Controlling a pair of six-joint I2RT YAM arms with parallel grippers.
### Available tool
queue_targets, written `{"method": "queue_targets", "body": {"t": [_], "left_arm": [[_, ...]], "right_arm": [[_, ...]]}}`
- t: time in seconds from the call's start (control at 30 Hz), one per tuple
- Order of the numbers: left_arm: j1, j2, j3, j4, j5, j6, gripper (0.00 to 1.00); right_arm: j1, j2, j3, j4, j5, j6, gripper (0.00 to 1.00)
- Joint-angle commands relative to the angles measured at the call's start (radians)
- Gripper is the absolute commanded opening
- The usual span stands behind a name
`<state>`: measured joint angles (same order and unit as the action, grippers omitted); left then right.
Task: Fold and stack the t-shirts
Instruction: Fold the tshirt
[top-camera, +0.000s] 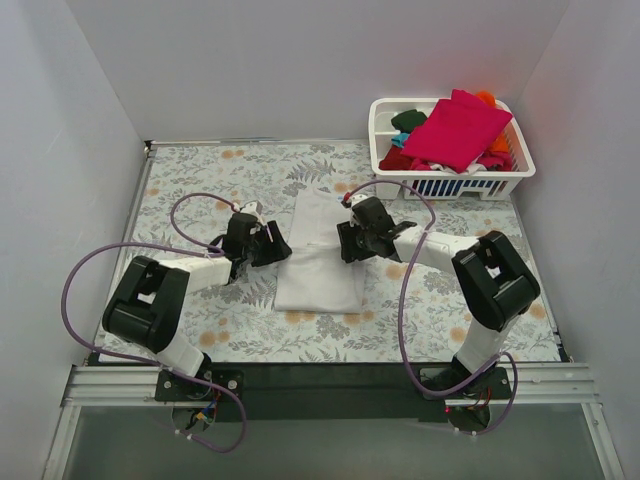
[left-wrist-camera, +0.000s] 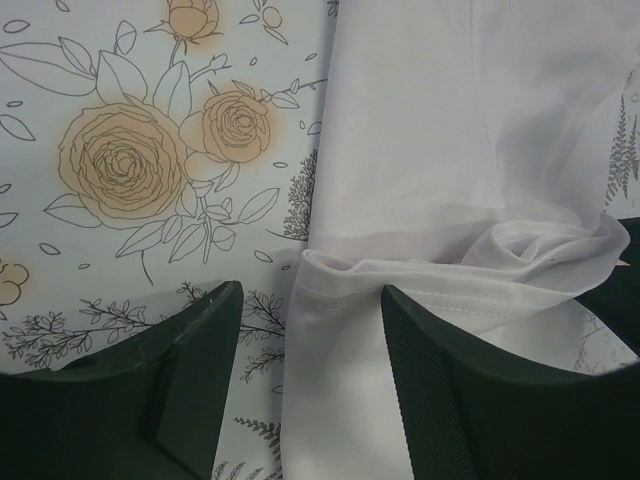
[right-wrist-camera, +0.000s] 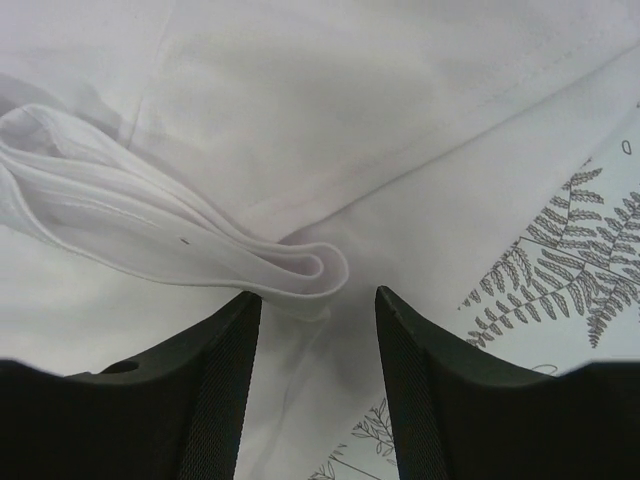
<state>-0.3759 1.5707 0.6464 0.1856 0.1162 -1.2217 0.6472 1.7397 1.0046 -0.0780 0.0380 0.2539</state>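
While on floral table (top-camera: 260, 170), plain white t-shirt (top-camera: 318, 258).

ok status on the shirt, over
Left gripper open, straddling left edge of plain white cotton t-shirt. Right gripper open at its folded right edge. White slatted plastic basket far right, clear.

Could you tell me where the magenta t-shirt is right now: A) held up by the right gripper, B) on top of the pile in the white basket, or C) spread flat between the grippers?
B: the magenta t-shirt lies atop the pile in the white basket at far right.
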Motion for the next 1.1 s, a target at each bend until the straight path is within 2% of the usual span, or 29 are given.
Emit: {"method": "queue_targets", "body": {"t": [0.0,0.13,0.23,0.27,0.3,0.43,0.53,0.57,0.63,0.77,1.07], "left_arm": [[0.006,0.006,0.032,0.029,0.033,0.014,0.53],[0.009,0.006,0.025,0.044,0.043,0.01,0.47],[0.009,0.008,0.024,0.057,0.056,0.01,0.4],[0.009,0.009,0.021,0.061,0.059,0.007,0.37],[0.009,0.011,0.022,0.067,0.063,0.004,0.36],[0.009,0.022,0.025,0.083,0.088,0.004,0.25],[0.009,0.023,0.024,0.086,0.088,0.002,0.15],[0.009,0.022,0.022,0.089,0.088,0.001,0.07],[0.009,0.015,0.024,0.095,0.099,0.001,0.0],[0.009,-0.004,0.027,0.114,0.122,-0.002,0.0],[0.009,-0.069,0.048,0.147,0.181,0.008,0.0]], "right_arm": [[-0.003,0.023,0.051,0.044,-0.03,-0.021,0.45],[-0.003,0.032,0.052,0.056,-0.066,-0.024,0.42],[-0.004,0.046,0.06,0.06,-0.085,-0.028,0.33],[-0.006,0.05,0.061,0.06,-0.089,-0.027,0.25],[-0.006,0.057,0.062,0.06,-0.098,-0.027,0.22],[-0.009,0.063,0.062,0.061,-0.11,-0.027,0.13],[-0.008,0.061,0.06,0.064,-0.115,-0.027,0.05],[-0.008,0.061,0.06,0.064,-0.116,-0.028,0.03],[-0.008,0.055,0.055,0.066,-0.122,-0.028,0.01],[-0.008,0.018,0.039,0.067,-0.122,-0.028,0.01],[-0.008,-0.175,-0.067,0.066,-0.096,-0.015,0.01]]}}
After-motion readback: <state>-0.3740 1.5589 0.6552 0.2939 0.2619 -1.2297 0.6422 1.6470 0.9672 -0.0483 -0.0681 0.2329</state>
